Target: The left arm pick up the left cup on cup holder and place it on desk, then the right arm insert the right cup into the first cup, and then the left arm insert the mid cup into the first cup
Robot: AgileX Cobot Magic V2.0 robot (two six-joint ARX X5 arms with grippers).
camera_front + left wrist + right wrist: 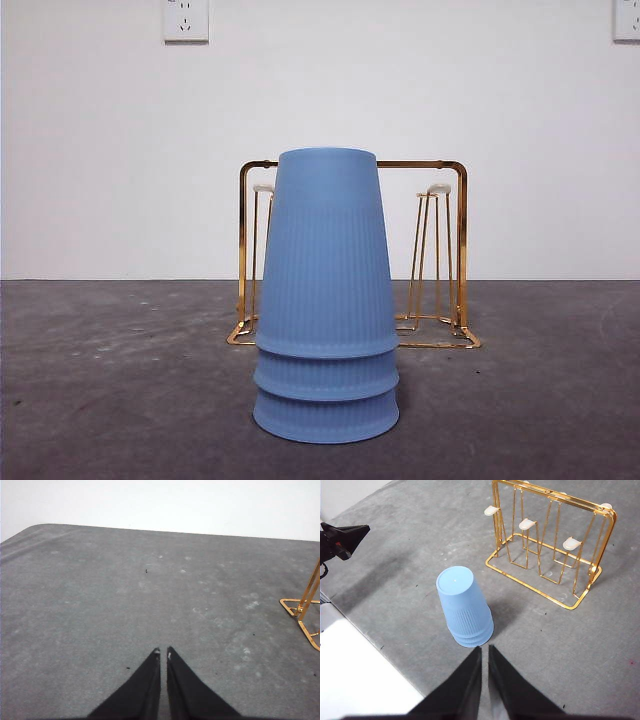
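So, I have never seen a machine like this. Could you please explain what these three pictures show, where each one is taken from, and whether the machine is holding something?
This is a robot with two arms at a table. One picture comes from a low camera looking level across the desk. The other two come from cameras on the arms' wrists, so each shows its own black jaws at the bottom. The left gripper and the right gripper are both shut and hold nothing. On the desk stand three blue cups, upside down and stacked one over another. Behind them is a gold wire cup holder; its white-tipped pegs carry no cups. In the right wrist picture, the dark tip at the edge is the other arm.
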